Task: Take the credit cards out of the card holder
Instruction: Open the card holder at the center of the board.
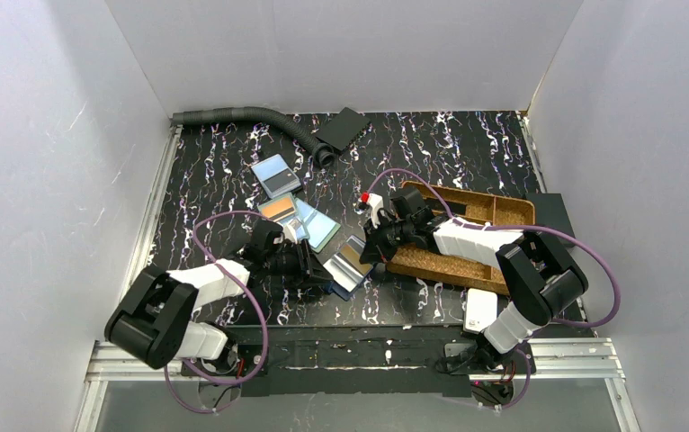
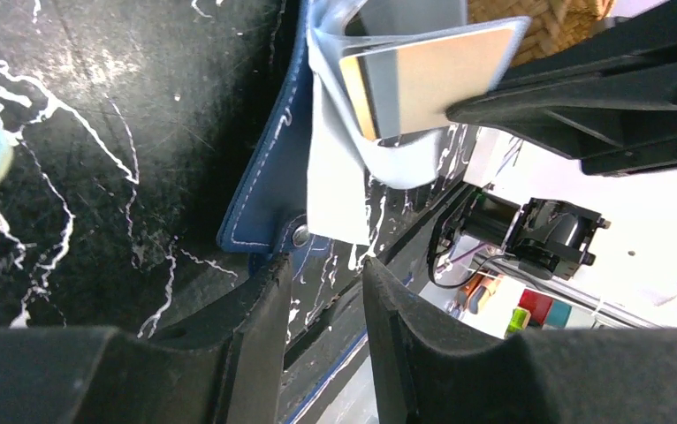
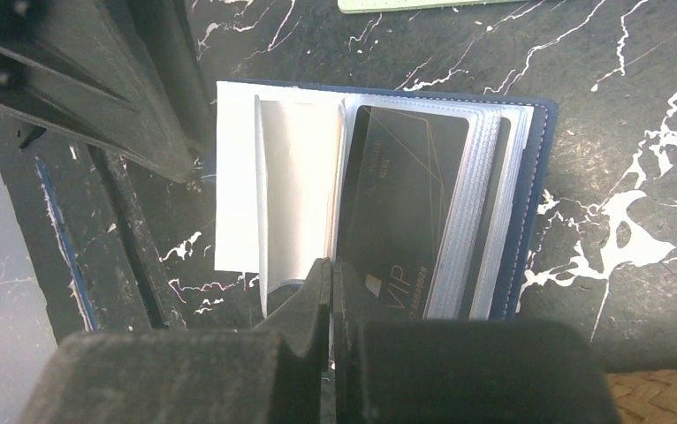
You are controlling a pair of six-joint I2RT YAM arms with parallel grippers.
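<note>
Three plain white walls box the place in at the back and on both sides, evenly lit, with only soft shadow in the corners. They stand around a table topped in black with white and purplish marble-like veins, edged by bare aluminium rails along the left, right and near sides. A grey ribbed hose lies curved across the top's back-left corner.
</note>
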